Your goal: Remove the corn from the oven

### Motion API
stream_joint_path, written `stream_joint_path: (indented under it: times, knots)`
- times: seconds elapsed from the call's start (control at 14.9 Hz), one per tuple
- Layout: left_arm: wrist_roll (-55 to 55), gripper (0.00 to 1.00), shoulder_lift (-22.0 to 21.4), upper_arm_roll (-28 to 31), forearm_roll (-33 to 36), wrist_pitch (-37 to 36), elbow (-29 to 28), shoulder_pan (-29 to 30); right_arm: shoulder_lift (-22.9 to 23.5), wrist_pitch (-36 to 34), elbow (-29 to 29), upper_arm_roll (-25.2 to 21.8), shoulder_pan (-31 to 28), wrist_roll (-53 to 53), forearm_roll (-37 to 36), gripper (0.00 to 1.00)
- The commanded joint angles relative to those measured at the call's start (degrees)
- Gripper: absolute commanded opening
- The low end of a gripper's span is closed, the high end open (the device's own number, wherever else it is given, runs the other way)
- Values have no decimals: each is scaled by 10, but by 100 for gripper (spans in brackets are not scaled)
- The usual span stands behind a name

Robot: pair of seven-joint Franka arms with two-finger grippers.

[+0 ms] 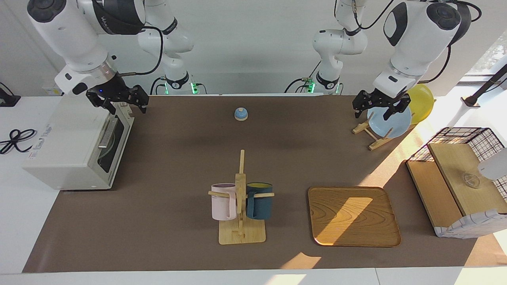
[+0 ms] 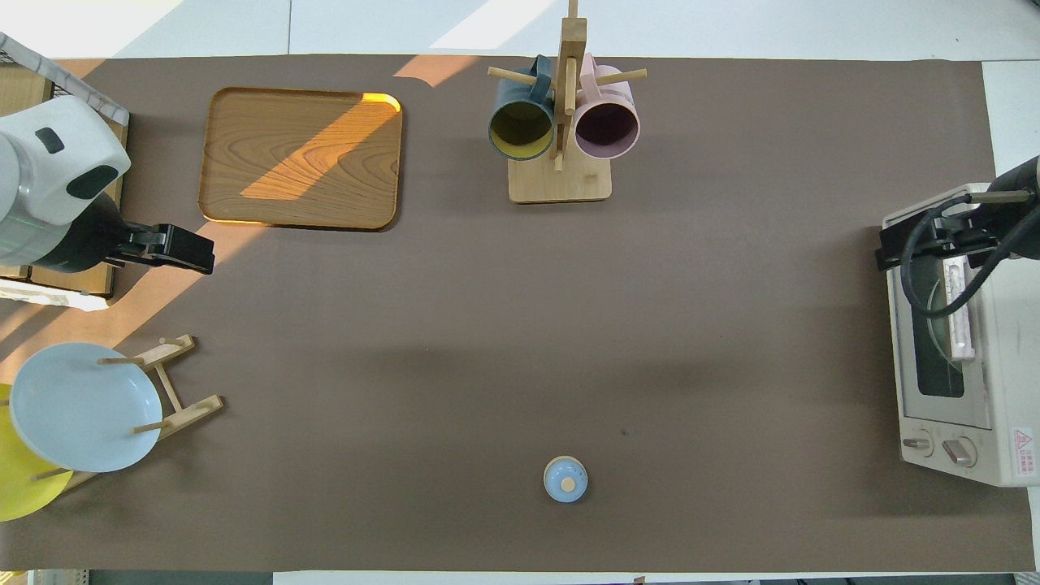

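The white oven (image 1: 71, 146) (image 2: 959, 341) stands at the right arm's end of the table. Its dark glass door is closed, with the metal bar handle (image 1: 107, 132) facing the table's middle. The corn is hidden from both views. My right gripper (image 1: 123, 103) (image 2: 914, 240) hangs open just above the top edge of the oven door, holding nothing. At the other end of the table, my left gripper (image 1: 379, 107) (image 2: 191, 250) hangs open and empty between the plate rack and the wooden tray.
A mug rack (image 1: 239, 198) with a pink and a dark blue mug stands mid-table, a wooden tray (image 1: 352, 215) beside it. A small blue bell (image 1: 241, 114) sits near the robots. The blue plate (image 1: 390, 120), yellow plate (image 1: 422, 101) and wire-and-wood basket (image 1: 459, 178) are at the left arm's end.
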Motion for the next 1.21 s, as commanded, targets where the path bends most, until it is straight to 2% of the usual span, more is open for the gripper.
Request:
stream_joint_path:
  times: [0.0,0.4,0.47,0.6,0.74,0.87,0.94,1.14]
  knots:
    - [2,100,-5,1,11,5,-3,-1,-5,5,-4,1,-2,-10,-6,100]
    - [2,100,-5,2,11,5,-3,-1,-14,11,-25,-1,-6,-12,-6,100]
    - [2,100,-5,1,11,5,-3,-1,-20,26,-38,-1,-16,-17,-6,93]
    - [2,100,-5,1,11,5,-3,-1,-29,60,-64,-3,-35,-74,-12,0]
    - [2,100,-5,1,11,5,-3,-1,-50,104,-117,-3,-60,-89,-39,0]
    - [2,100,-5,1,11,5,-3,-1,-76,193,-200,-4,-72,-94,-53,0]
    - [2,100,-4,1,11,5,-3,-1,-82,211,-219,-4,-65,-92,-64,0]
    - [2,100,-5,1,11,5,-3,-1,-62,227,-227,-3,-65,-91,-98,0]
